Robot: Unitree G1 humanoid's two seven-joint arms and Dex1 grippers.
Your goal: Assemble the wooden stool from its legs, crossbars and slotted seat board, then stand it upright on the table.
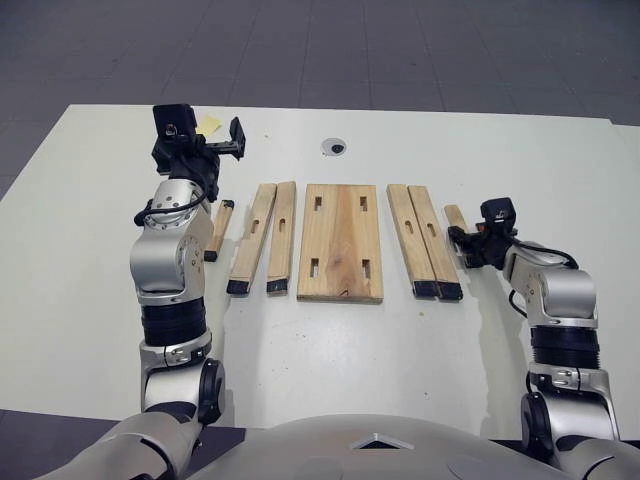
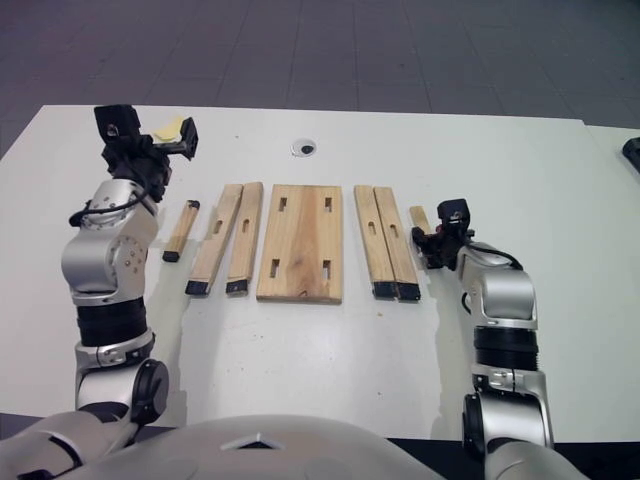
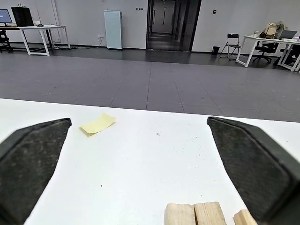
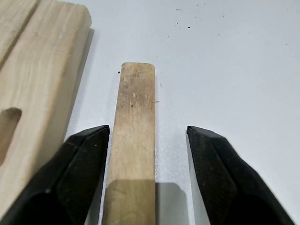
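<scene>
Progress: nothing is joined yet, as far as we see. All parts lie flat on the tabletop (image 1: 90, 200) in one row. The seat board (image 1: 341, 242) is in the middle w/ its slots showing. The L legs (image 1: 262, 238) lie side by side on one side of it and the R legs (image 1: 424, 241) on the other, each pair near the board but apart from it. The L crossbar (image 1: 219, 230) lies outside the L pair, the R crossbar (image 4: 133, 140) outside the R pair. So we judge the task is at its very start. Left to do: legs into slots, crossbars fitted, stool stood upright.

Fingers: the R gripper (image 4: 147, 130) is low over the nearer part of the R crossbar, fingers partly open & straddling it. One pad (image 4: 79, 168) sits right at the bar's edge, touching or nearly, we can't tell. The other pad (image 4: 225, 178) has a clear gap. Not clamped. We judge that picking up this bar is the step in hand.

The L gripper (image 3: 138, 123) hangs above the tabletop, beyond the far end of the L crossbar. Its fingers are spread wide, holding & touching nothing. A yellow note (image 3: 97, 124) lies farther out.
</scene>
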